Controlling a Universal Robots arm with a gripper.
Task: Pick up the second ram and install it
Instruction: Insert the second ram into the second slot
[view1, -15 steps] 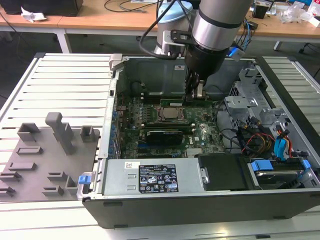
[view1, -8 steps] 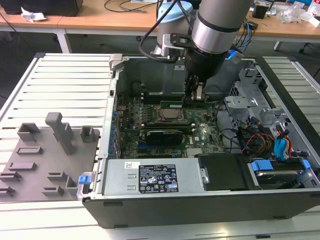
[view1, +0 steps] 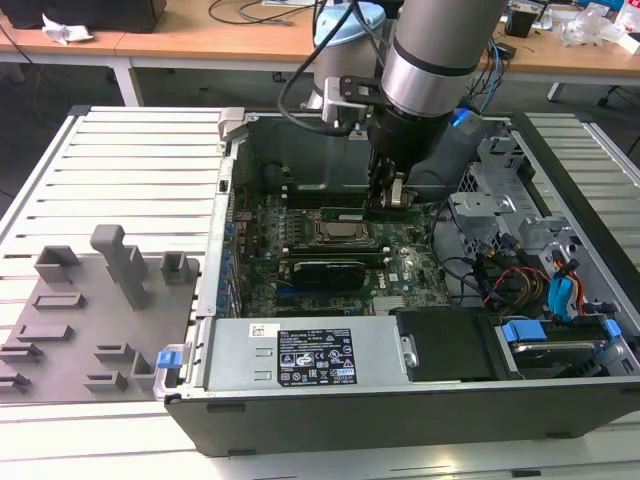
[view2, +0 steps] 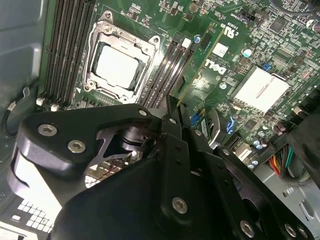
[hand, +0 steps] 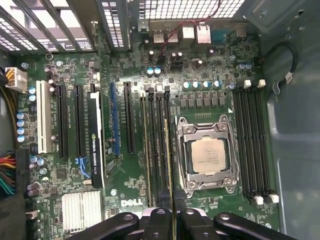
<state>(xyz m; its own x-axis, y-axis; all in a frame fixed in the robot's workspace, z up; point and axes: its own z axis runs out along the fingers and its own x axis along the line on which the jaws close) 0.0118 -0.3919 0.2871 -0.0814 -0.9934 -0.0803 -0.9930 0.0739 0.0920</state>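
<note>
The second ram (hand: 168, 165), a thin green stick seen edge-on, stood upright over the black memory slots (hand: 156, 150) just beside the processor socket (hand: 207, 156), pinched between the gripper (hand: 173, 220) fingers in the first wrist view. In the exterior view, the arm reached down into the open computer case (view1: 400, 400), its gripper (view1: 390, 200) above the motherboard (view1: 400, 262). A grey fixture (view1: 95, 300) lay on the exterior view's left, well apart.

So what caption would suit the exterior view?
Robot arm's pincer lowers a RAM stick toward the motherboard slots inside an open computer case.
</note>
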